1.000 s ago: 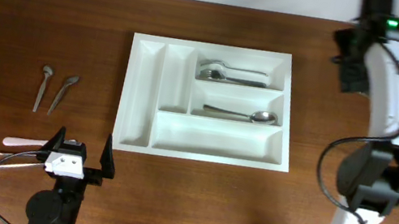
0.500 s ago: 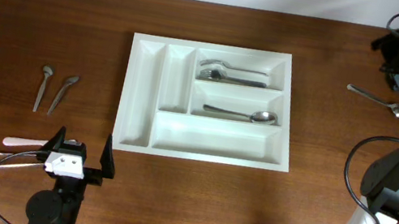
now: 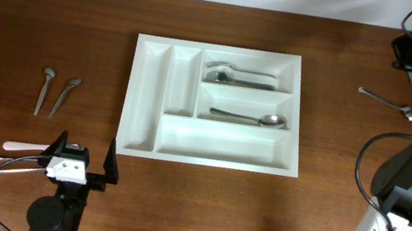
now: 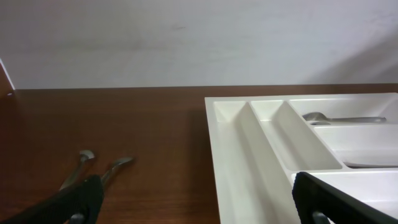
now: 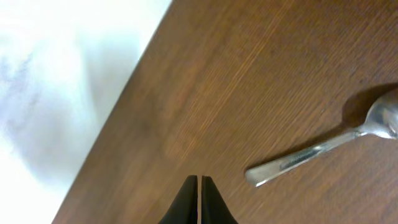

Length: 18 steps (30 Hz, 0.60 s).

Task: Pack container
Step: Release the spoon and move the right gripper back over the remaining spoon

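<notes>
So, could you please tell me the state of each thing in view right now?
Tray: two compartments filled, three empty.
Right-hand spoon: loose on the table.
Two left-hand spoons: loose on the table.
Left fingers: open, empty.
Right fingers: shut, empty.

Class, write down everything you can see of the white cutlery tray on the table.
The white cutlery tray looks like smooth plastic, rectangular, lying flat on the table. Five compartments: two narrow upright ones on its left and the long bottom one are empty; the top right one holds several metal pieces, the middle one a single spoon.
</notes>
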Motion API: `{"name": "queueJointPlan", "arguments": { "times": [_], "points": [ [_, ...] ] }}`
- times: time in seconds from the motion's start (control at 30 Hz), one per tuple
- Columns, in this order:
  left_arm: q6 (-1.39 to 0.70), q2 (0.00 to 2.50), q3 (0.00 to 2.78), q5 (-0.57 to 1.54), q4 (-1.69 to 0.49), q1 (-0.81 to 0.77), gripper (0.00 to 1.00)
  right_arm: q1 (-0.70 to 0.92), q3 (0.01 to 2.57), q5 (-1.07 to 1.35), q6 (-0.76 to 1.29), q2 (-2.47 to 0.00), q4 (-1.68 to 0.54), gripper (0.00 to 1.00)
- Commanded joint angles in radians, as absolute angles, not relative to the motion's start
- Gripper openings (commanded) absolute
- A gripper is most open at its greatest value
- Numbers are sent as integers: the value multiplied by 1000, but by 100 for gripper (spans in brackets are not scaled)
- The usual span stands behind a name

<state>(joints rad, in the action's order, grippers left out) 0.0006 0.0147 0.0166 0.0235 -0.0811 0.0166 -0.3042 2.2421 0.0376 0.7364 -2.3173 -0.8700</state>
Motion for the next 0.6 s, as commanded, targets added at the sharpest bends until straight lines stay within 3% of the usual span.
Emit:
{"name": "queueJointPlan", "arguments": {
  "times": [0.0, 0.57],
  "points": [
    [16, 5, 9, 34, -79, 22, 99, -308, 2247, -36, 721, -2362, -855, 4],
    [16, 5, 9, 35, -79, 23, 99, -329, 2241, -91, 561, -2458, -852, 4]
  ]
}}
